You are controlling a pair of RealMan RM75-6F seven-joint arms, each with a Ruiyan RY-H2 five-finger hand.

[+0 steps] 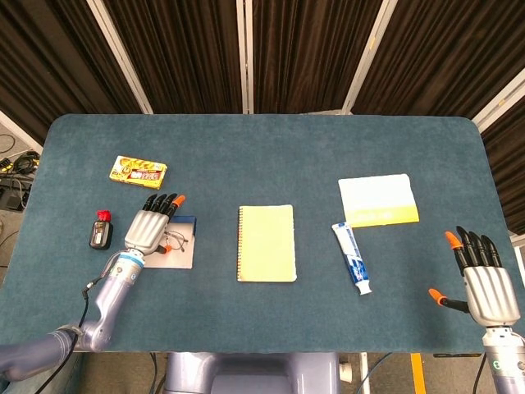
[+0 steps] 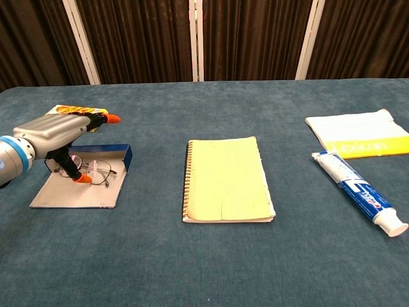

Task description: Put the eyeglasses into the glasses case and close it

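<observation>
The glasses case [image 1: 182, 258] lies open and flat at the table's left, a grey tray with a blue rim [image 2: 70, 195]. The thin-framed eyeglasses [image 1: 175, 240] lie inside it toward its back edge [image 2: 100, 171]. My left hand [image 1: 149, 228] hovers over the case's left half, fingers stretched out above the glasses. Its orange thumb tip [image 2: 80, 179] points down beside the frame's left lens; I see no grip on the frame. My right hand [image 1: 481, 283] stands open near the front right edge, far from the case, holding nothing.
A yellow spiral notebook [image 1: 267, 243] lies mid-table. A toothpaste tube [image 1: 353, 258] and a white and yellow packet [image 1: 377, 199] lie to the right. A yellow snack pack [image 1: 139, 171] sits behind the case. A small black bottle with a red cap [image 1: 100, 231] stands left of the case.
</observation>
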